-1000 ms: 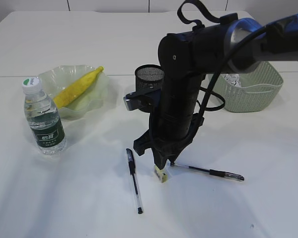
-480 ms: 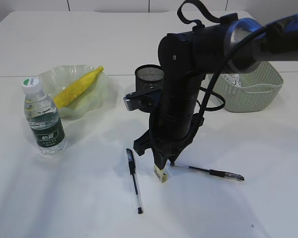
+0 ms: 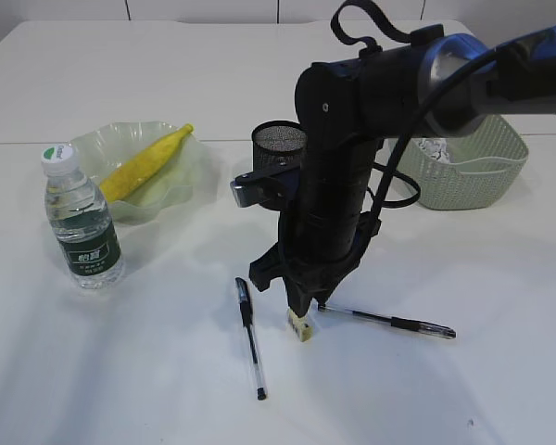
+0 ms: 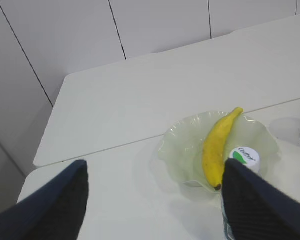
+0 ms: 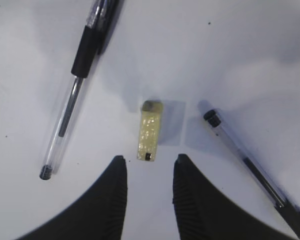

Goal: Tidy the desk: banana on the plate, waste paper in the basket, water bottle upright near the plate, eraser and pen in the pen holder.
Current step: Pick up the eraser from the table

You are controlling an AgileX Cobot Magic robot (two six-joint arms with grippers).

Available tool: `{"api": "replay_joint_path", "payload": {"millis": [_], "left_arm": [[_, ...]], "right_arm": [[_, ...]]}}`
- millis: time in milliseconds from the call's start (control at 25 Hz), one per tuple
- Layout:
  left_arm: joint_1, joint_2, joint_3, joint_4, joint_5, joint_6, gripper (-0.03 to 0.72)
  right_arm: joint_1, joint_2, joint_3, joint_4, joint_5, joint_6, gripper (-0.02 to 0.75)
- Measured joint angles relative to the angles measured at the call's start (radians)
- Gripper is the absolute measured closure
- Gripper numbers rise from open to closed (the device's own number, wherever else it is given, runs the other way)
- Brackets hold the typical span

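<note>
The right claw (image 5: 149,172) hangs just above the eraser (image 5: 150,130), its jaws partly apart and gripping nothing; the eraser lies on the tabletop (image 3: 120,371) between two pens, one (image 3: 250,337) on its left, the other (image 3: 389,322) on its right, toward the near edge; the left claw (image 4: 152,200) is wide apart and empty, held high, short of the banana (image 4: 216,149) on the plate (image 4: 182,147); the water bottle (image 3: 82,221) stands upright just beside the plate; the pen holder (image 3: 276,146) and basket (image 3: 473,171) sit farther back.

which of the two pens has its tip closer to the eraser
The pen on the left: its tip lies a little beyond the eraser. The right pen points its tip away, to the right.
</note>
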Motion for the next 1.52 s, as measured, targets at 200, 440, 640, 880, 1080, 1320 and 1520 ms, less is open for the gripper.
{"api": "replay_joint_path", "payload": {"millis": [200,440,640,880,1080,1320,1520], "left_arm": [[0.0,0.0,0.0,0.0,0.0,0.0,0.095],[0.0,0.0,0.0,0.0,0.0,0.0,0.095],[0.0,0.0,0.0,0.0,0.0,0.0,0.095],[0.0,0.0,0.0,0.0,0.0,0.0,0.095],[0.0,0.0,0.0,0.0,0.0,0.0,0.095],[0.0,0.0,0.0,0.0,0.0,0.0,0.095],[0.0,0.0,0.0,0.0,0.0,0.0,0.095]], "right_arm": [[0.0,0.0,0.0,0.0,0.0,0.0,0.496],[0.0,0.0,0.0,0.0,0.0,0.0,0.496],[0.0,0.0,0.0,0.0,0.004,0.0,0.496],[0.0,0.0,0.0,0.0,0.004,0.0,0.496],[0.0,0.0,0.0,0.0,0.004,0.0,0.497],[0.0,0.0,0.0,0.0,0.004,0.0,0.497],[0.0,0.0,0.0,0.0,0.004,0.0,0.497]]}}
